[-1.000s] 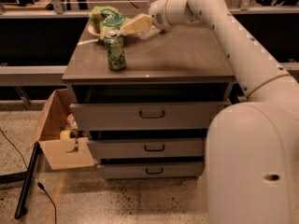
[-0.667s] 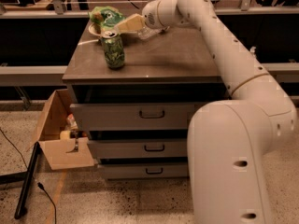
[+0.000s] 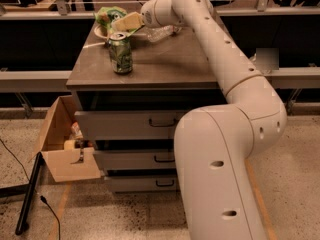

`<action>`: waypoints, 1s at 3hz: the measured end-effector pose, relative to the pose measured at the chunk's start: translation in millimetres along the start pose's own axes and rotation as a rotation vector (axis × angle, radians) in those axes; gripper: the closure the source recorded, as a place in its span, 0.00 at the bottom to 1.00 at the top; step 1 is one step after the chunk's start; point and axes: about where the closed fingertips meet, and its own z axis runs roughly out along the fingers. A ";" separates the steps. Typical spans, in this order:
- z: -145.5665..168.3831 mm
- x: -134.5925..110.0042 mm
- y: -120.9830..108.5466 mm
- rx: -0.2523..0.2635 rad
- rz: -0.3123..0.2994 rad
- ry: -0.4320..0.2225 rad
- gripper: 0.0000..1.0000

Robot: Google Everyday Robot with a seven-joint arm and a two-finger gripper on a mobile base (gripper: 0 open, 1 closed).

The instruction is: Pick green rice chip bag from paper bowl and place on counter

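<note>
The tan, wedge-shaped gripper [image 3: 121,22] lies at the 3 o'clock edge of the crumpled green foil bag [image 3: 106,14]; whether it is gripping cannot be told. The bag sits in the shallow pale bowl [image 3: 100,33] at the far-left corner of the glossy grey-brown counter [image 3: 165,61]. A patterned green can [image 3: 120,53] stands upright at the bowl's 5 o'clock. Clear crinkled plastic [image 3: 162,32] lies under the arm.

counter [image 3: 165,59]: we see a smooth, glossy grey-brown top
green rice chip bag [image 3: 106,14]: crumpled shiny foil
paper bowl [image 3: 99,33]: matt off-white paper
gripper [image 3: 120,24]: far left of counter, at the bag; pale yellowish, looks matt plastic to us
arm [image 3: 225,64]: smooth cream shell, slight sheen
can [image 3: 120,54]: printed metal, glossy
box [image 3: 57,134]: matt brown cardboard, near left
floor [image 3: 125,214]: speckled, polished
</note>
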 end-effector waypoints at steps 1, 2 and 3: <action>20.2 -7.5 -0.2 0.027 -0.006 -0.009 0.00; 35.8 -7.3 -3.2 0.053 -0.052 0.002 0.00; 49.9 6.2 -0.7 0.041 -0.079 0.031 0.00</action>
